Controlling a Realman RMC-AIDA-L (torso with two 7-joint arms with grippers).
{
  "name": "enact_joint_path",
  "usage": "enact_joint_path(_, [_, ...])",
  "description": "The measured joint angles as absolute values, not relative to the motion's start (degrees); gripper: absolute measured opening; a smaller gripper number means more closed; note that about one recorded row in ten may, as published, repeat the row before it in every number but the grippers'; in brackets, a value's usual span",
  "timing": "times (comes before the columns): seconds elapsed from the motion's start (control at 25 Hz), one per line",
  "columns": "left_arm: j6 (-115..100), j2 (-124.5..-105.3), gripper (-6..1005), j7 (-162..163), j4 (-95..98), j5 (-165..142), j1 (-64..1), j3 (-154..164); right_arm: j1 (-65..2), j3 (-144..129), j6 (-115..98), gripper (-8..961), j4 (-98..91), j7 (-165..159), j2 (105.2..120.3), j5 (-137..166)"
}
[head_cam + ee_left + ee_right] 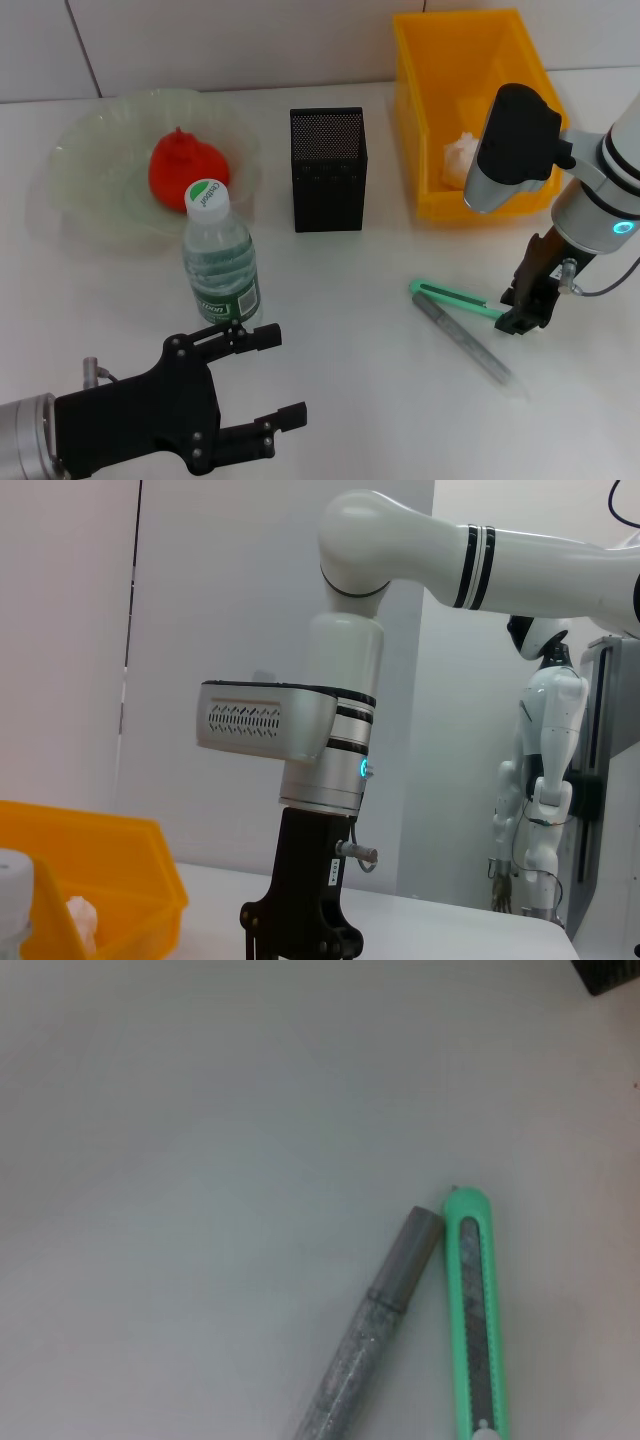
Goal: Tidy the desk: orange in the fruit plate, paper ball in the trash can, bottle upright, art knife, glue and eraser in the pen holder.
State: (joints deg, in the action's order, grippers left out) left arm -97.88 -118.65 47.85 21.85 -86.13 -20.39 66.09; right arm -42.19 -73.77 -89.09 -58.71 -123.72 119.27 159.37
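Observation:
The orange (185,170) lies in the pale-green fruit plate (100,150) at the back left. In front of the plate the bottle (218,255) stands upright. The black mesh pen holder (328,170) stands mid-table. Inside the yellow trash can (470,100) lies the paper ball (460,158). The green art knife (455,298) and the grey glue stick (465,338) lie side by side, also seen as art knife (475,1320) and glue (375,1345). My right gripper (525,310) hangs at the knife's right end. My left gripper (268,378) is open and empty, just in front of the bottle. The eraser is out of view.
The left wrist view shows the right arm's gripper (300,920), the trash can (90,880) with the paper ball (80,920), and the bottle's cap (12,900). A corner of the pen holder (610,975) shows in the right wrist view. Bare white table lies between the grippers.

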Motion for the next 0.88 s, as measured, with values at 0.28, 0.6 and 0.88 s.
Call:
enact_joint_path(0.28, [-97.9,-118.65,773,47.7,21.9,-86.1,-20.4,66.1,-42.2,-73.8,-88.5,274,-58.4,-123.8,119.26,159.8])
enact_joint_path(0.6, [-97.9,-118.65,772,47.9,22.1,-86.0,-20.5,66.1,-42.9,-75.0,-88.4,165,-56.8,-123.8,119.24,159.8])
enact_joint_path(0.88, [-98.2,-118.57,773,48.1,22.2,-86.0,-20.6,66.1,-41.4,-74.2,-90.9,166,-62.0,-124.6,119.23,159.6])
